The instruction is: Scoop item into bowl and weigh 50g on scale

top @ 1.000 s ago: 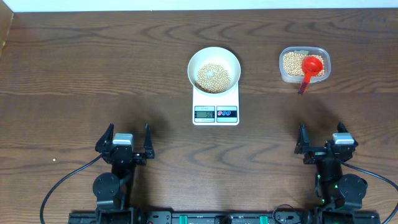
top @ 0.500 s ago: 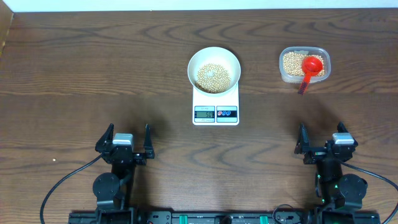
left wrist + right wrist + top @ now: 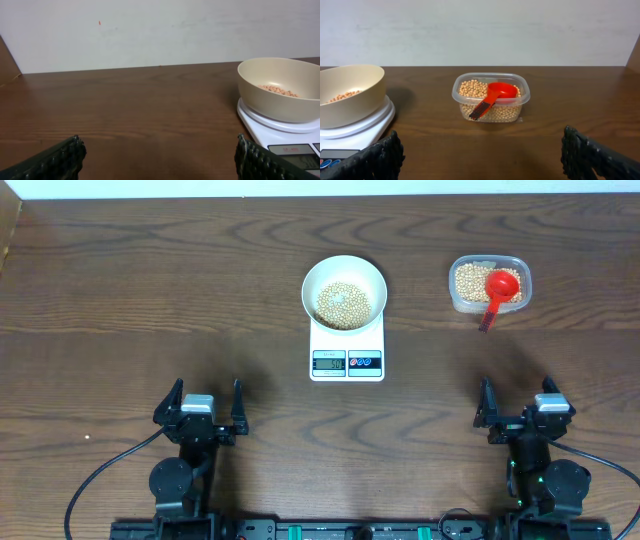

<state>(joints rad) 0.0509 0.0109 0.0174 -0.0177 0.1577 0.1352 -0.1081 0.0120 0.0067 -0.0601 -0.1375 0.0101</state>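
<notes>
A white bowl point(image 3: 322, 277) holding tan beans point(image 3: 343, 304) stands on the small white scale point(image 3: 347, 347); its display point(image 3: 329, 361) is lit. The bowl also shows in the left wrist view point(image 3: 280, 102) and the right wrist view point(image 3: 350, 102). A clear plastic tub point(image 3: 489, 285) of beans point(image 3: 470, 90) holds a red scoop point(image 3: 497, 292), also seen in the right wrist view point(image 3: 494, 97). My left gripper point(image 3: 199, 408) is open and empty near the table's front left. My right gripper point(image 3: 518, 406) is open and empty near the front right.
The dark wooden table point(image 3: 150, 290) spreads around the scale and tub. A pale wall point(image 3: 150, 30) runs behind the table's far edge. A tiny white speck point(image 3: 87, 437) lies at the front left.
</notes>
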